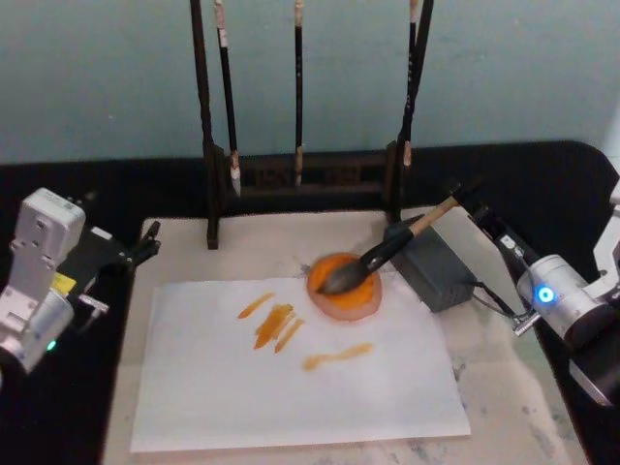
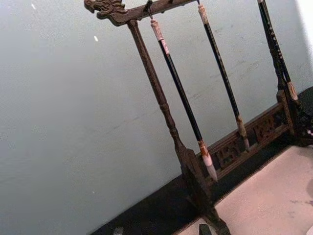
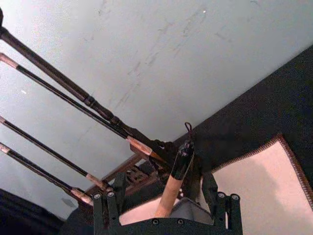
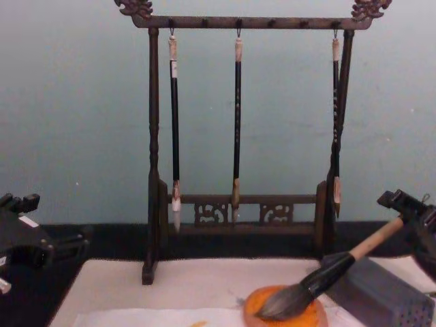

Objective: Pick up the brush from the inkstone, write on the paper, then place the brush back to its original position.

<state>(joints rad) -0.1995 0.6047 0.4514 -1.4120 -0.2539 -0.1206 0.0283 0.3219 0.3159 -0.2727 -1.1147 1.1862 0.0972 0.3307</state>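
One black table (image 1: 542,184) carries everything, backed at 12 o'clock by a plain, pale blue-green wall (image 1: 116,77). On the table lies a beige felt mat (image 1: 291,237), and on the mat the paper (image 1: 291,387), marked with several orange strokes (image 1: 276,325). A dark wooden rack (image 4: 153,170) stands along the mat's 12 o'clock edge, and three thin brushes (image 4: 238,122) hang from its bar.

The inkstone (image 1: 360,306) sits on the paper's 12 o'clock edge, towards the 1 o'clock corner. The brush (image 1: 402,237) rests with its bristles on the inkstone. Its shaft slants up towards 2 o'clock, over the corner of a grey perforated box (image 1: 441,271) just beside the dish at 3 o'clock.

The right hand (image 3: 165,198) is at the shaft's black end. Its fingers (image 3: 224,210) are spread wide, with a gap on either side of the wood. The left hand (image 1: 147,248) hangs off the mat's 10 o'clock corner, well apart from the brush. Its two tips barely reach into the left wrist view, and they stand apart.

We cannot tell whether the shaft bears on the box or clears it. The head view cuts off the rack's top bar and the mat's 6 o'clock edge.
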